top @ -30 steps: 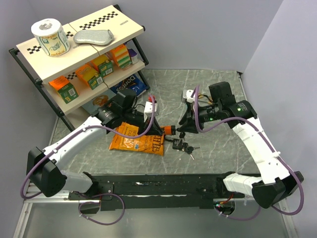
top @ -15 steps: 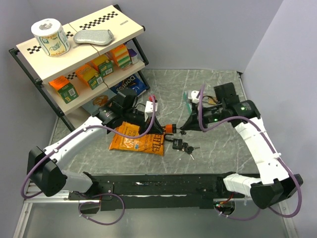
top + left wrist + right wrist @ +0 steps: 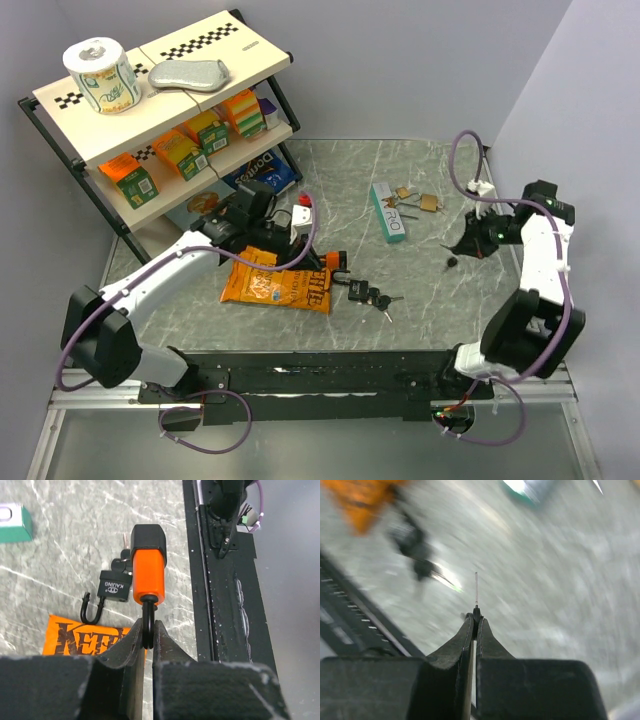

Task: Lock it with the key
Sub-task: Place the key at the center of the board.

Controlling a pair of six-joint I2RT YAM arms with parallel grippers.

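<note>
My left gripper [image 3: 322, 263] is shut on the black shackle of an orange padlock [image 3: 339, 261] and holds it over the table, body pointing away; the left wrist view shows the shackle pinched between the fingers [image 3: 148, 630] and the orange body [image 3: 148, 572] beyond. My right gripper [image 3: 459, 254] is at the right side of the table, far from the padlock, shut on a small key [image 3: 452, 262]. In the right wrist view the key's black head sits between the fingertips [image 3: 474, 620] and its thin blade [image 3: 476, 587] sticks out ahead. That view is blurred.
A black padlock with keys [image 3: 366, 295] lies near the front, also in the left wrist view [image 3: 115, 586]. An orange chips bag [image 3: 275, 285], a green-white box [image 3: 388, 211], brass padlocks [image 3: 428, 202] and a stocked shelf [image 3: 170, 110] are around.
My right arm has swung away from the orange padlock to the right side of the table, the key still in its fingers. The left gripper has stayed about where it was.
</note>
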